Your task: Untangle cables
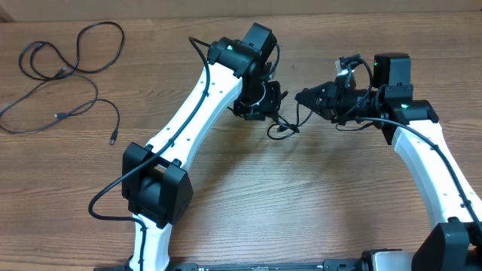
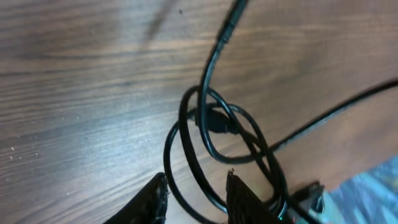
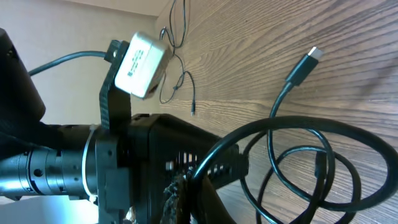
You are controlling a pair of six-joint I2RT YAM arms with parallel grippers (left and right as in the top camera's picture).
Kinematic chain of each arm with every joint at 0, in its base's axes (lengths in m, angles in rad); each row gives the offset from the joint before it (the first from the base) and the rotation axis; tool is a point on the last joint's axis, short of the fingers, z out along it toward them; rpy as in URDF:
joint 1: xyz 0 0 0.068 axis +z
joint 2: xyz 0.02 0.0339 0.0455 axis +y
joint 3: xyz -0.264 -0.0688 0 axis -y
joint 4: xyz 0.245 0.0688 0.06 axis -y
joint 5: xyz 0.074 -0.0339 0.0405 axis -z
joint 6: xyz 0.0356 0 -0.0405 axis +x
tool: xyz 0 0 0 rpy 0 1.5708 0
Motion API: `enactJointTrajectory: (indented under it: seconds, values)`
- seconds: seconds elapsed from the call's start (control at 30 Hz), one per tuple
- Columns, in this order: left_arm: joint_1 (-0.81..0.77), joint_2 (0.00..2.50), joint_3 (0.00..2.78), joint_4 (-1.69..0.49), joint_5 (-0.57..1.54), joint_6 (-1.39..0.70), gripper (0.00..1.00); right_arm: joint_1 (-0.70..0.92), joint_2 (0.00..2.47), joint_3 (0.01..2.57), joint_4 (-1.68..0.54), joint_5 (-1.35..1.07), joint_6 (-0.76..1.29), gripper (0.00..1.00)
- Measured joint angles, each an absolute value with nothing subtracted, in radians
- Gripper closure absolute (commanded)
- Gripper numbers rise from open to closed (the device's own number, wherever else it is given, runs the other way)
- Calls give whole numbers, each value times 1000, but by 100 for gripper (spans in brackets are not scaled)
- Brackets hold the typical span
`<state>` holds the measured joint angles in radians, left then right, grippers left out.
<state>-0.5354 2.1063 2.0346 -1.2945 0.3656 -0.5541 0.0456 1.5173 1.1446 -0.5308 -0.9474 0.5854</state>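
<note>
Cables [image 1: 283,128] knotted into a small bundle sit a little toward 3 o'clock from the middle of the tabletop [image 1: 248,203], right between the two arms. The left claw [image 1: 269,114] points down at the bundle from its 10 o'clock side. The right claw [image 1: 301,96] reaches in from about 1 o'clock, with a strand dropping from its tip to the knot.

Seen from the left wrist, the cables [image 2: 214,121] make several overlapping loops around a dark plug. One strand runs off toward 12 o'clock and another toward 3 o'clock across the wood grain. The left claw [image 2: 196,199] is spread, its black fingers [image 2: 152,202] standing apart at 6 o'clock. A curve of cord passes through the gap between them, and I cannot tell whether it touches either finger.

From the right wrist, the right claw [image 3: 183,190] looks pressed together on the cables. A thick arc of cord rises from its tip and swings out toward 3 o'clock, where it joins the loops. A free plug end [image 3: 313,56] points toward 1 o'clock above the loops. The left arm's wrist fills the 9 o'clock side of that view, with a white box [image 3: 140,62] on a black bracket.

More loose strands [image 1: 64,75] lie in long curves in the tabletop's 10 o'clock corner, well apart from the bundle and from both claws
</note>
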Motion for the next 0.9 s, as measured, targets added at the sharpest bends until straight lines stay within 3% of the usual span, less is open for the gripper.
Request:
enactJointTrajectory:
  seconds: [0.33, 0.57, 0.9]
  values:
    - [-563, 2106, 2035, -1266, 338, -641, 66, 46, 1517, 1145, -509, -952, 599, 96]
    - [-583, 2106, 2035, -1288, 298, -653, 76, 46, 1517, 1145, -497, -937, 599, 96]
    - [-583, 2149, 2035, -1305, 275, -652, 80, 46, 1517, 1145, -466, -935, 610, 96]
